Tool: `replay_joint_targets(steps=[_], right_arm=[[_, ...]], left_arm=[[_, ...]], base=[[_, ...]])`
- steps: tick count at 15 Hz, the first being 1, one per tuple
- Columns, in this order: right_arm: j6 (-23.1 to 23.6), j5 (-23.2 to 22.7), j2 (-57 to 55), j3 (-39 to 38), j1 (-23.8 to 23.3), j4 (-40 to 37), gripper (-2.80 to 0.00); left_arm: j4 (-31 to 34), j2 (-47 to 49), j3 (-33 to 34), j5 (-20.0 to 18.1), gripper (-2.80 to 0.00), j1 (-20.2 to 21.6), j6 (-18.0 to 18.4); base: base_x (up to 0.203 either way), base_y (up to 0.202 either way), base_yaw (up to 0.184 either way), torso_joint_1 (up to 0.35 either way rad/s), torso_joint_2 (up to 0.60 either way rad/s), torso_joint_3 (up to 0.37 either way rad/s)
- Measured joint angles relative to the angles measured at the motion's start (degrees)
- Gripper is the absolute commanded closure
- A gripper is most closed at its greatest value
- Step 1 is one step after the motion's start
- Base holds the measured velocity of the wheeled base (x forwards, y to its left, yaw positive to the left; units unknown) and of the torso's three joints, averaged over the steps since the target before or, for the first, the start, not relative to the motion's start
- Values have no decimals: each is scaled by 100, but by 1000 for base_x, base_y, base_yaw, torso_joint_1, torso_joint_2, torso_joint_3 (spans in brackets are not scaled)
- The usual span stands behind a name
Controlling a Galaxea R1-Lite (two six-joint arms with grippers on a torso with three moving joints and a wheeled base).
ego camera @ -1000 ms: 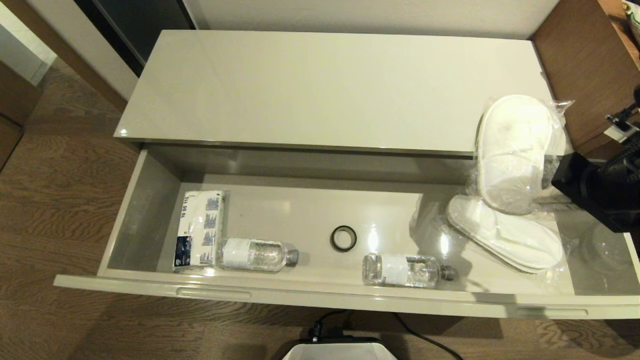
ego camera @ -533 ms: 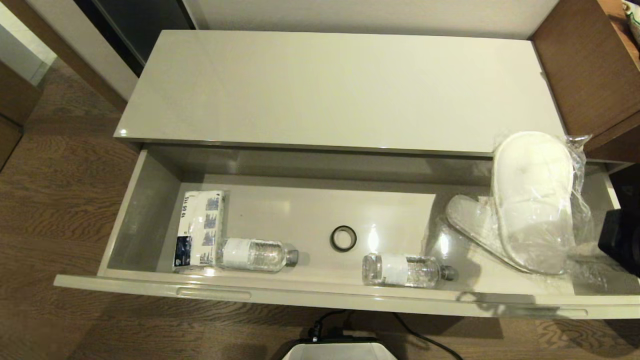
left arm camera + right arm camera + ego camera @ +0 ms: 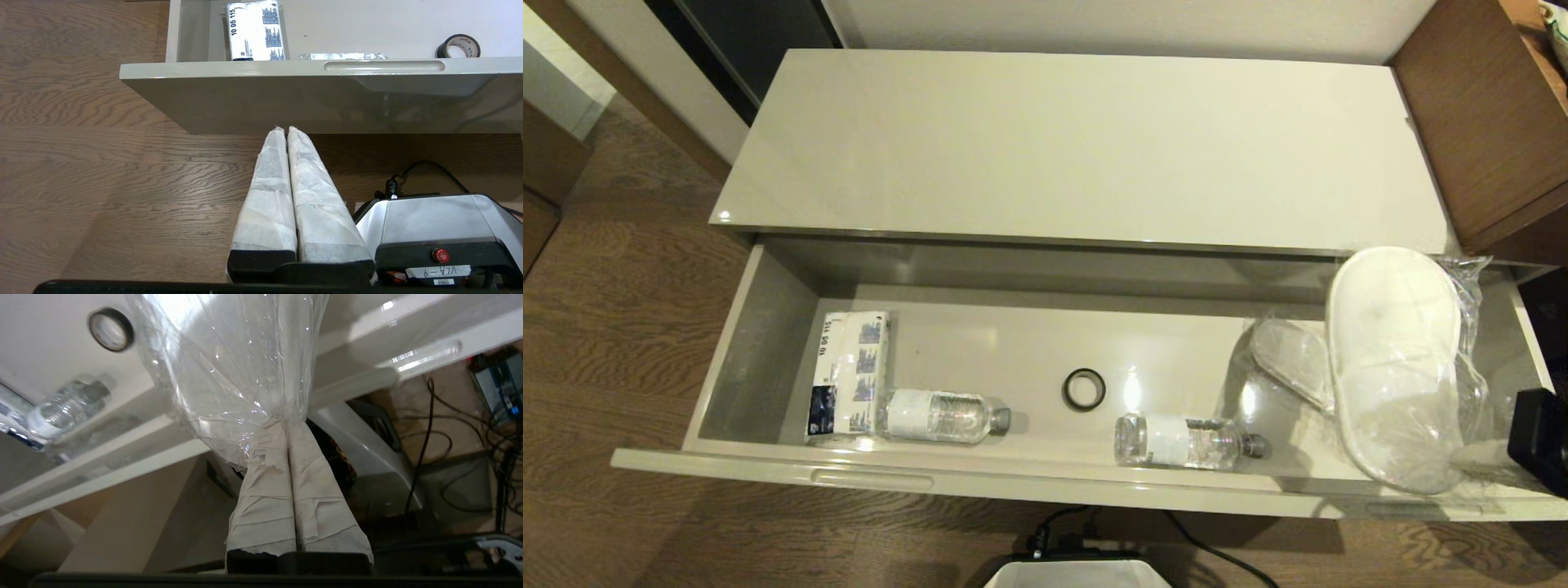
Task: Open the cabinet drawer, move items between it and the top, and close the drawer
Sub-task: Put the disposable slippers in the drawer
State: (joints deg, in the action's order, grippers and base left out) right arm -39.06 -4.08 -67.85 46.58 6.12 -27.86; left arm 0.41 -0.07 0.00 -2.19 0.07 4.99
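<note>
Beige-grey, glossy: cabinet drawer [image 3: 1045, 482], pulled fully out below the top [image 3: 1078, 147], which carries nothing.

Contents, left to right:
- Left gripper [image 3: 286, 130]: parked low in front of the drawer panel, fingers pressed together, empty.
- Tissue pack [image 3: 849, 371], flat at the left end; not part of the job.
- Water bottle [image 3: 939, 415], on its side, touching the tissue pack, cap to the right.
- Black ring [image 3: 1084, 389], mid-floor, apart from both bottles.
- Second water bottle [image 3: 1184, 441], on its side near the front wall.
- Slipper pair [image 3: 1290, 355], lying on the drawer floor, partly hidden behind the lifted pair.
- Lifted slipper pair [image 3: 1401, 367], tilted over the right end of the drawer, lower end close to the front rim.
- Right gripper [image 3: 288, 426]: clamped on the clear wrap only, not on the slippers.

Hazards, as judged:
- Film slipping or tearing under the pack's weight, from so thin a pinch; likely a drop into the drawer or onto the floor.
- Swinging pack catching the front rim or the edge of the top on the way down.
- Loose wrap dragging the lower pair along.
- Round bottles rolling if nudged.

Position against tool: lifted pair hanging beyond the right fingertips, joined to them by bunched film; the other items to its left, well apart from either gripper.
</note>
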Motion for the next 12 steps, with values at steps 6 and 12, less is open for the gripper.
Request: replay_joint_targets(steps=[6,12], right_arm=[[-52,-154,-140,-363,181,15,0],[-85,-140,-737,-642,211,1180,0]], left_arm=[[0,0,0,2,0,4,0],[2,0,0,0,0,2,0]], base=[[0,0,0,0,0,0],[0,0,0,0,0,0]])
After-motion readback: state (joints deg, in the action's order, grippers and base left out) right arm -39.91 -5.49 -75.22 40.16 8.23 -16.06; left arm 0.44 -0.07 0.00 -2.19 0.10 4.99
